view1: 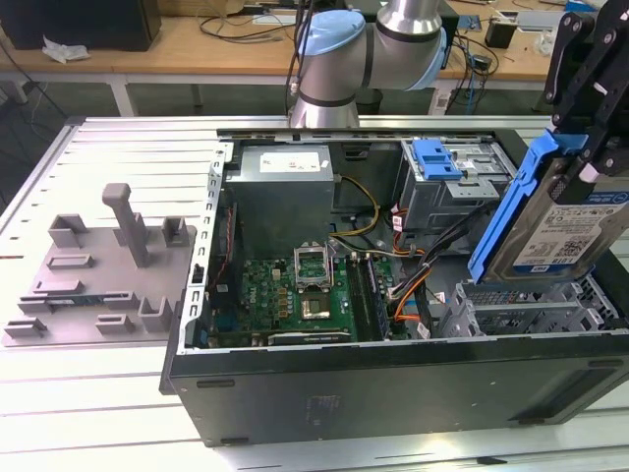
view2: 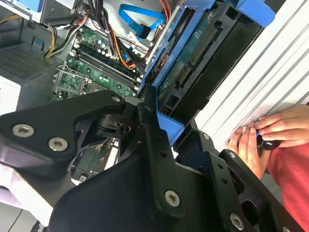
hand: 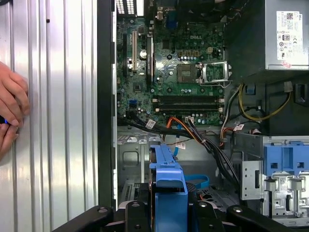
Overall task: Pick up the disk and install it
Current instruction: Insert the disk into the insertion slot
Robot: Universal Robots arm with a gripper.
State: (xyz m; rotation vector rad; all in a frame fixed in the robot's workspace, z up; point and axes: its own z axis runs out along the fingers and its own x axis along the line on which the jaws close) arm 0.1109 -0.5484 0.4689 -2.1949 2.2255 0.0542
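The fingers [view2: 153,137] are clamped on the disk [view1: 562,224], holding it tilted above the open computer case [view1: 393,382] at the exterior view's right

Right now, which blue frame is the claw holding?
The blue frame carrying the silver disk, raised above the case at the exterior view's right. The other blue frame sits in the drive cage inside.

The hand [view2: 170,126] grips the blue-framed disk [view2: 193,63], with the motherboard [view2: 96,67] beyond.
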